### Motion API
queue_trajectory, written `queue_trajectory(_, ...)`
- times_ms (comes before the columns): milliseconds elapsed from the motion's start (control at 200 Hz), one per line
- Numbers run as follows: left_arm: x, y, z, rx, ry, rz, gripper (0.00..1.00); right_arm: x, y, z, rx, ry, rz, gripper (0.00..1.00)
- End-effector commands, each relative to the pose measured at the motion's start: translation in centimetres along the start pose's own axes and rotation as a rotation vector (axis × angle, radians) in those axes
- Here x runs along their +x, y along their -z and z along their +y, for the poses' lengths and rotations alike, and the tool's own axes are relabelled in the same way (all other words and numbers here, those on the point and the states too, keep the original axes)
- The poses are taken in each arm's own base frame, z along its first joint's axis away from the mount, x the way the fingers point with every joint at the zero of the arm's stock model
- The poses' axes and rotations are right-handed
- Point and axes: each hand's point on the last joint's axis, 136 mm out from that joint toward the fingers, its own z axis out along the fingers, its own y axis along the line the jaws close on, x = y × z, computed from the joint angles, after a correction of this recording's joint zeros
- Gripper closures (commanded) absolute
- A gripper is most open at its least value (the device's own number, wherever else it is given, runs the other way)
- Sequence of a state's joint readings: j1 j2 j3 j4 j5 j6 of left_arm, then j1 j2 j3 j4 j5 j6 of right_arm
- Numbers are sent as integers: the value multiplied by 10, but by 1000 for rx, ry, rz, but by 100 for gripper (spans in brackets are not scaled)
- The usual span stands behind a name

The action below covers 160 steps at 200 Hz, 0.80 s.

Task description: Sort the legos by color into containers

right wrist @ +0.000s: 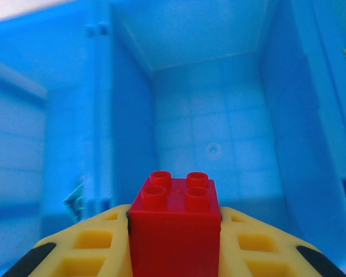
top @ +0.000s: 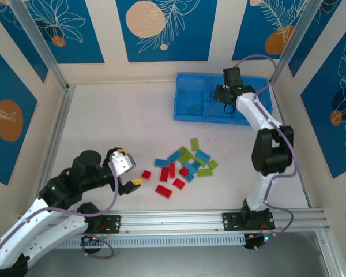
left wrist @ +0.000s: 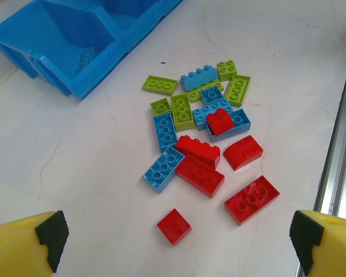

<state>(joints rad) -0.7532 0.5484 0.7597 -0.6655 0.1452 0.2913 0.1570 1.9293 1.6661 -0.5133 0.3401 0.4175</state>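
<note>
Red, square and four-studded, one brick (right wrist: 174, 228) is clamped in the right gripper (top: 226, 99) over the blue tray (top: 187, 92).
Its studs and the middle compartment (right wrist: 210, 133) beneath are shown close up from the right wrist; from the top, a pile (top: 181, 166) of red, light blue and lime bricks is seen well apart from the tray. The left gripper (top: 126, 168) is held wide open beside that pile, whose single bricks are resolved from the left wrist.
</note>
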Motion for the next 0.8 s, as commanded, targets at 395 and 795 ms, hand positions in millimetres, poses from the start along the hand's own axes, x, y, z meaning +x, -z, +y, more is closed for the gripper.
queue_trajectory(395, -5, 2, 0, -5, 2, -45, 0, -23, -26, -12, 108, -18, 112, 45)
queue_trajectory(795, -8, 2, 1, -3, 0, -60, 0, 58, 105, 42, -175, 7, 19, 42)
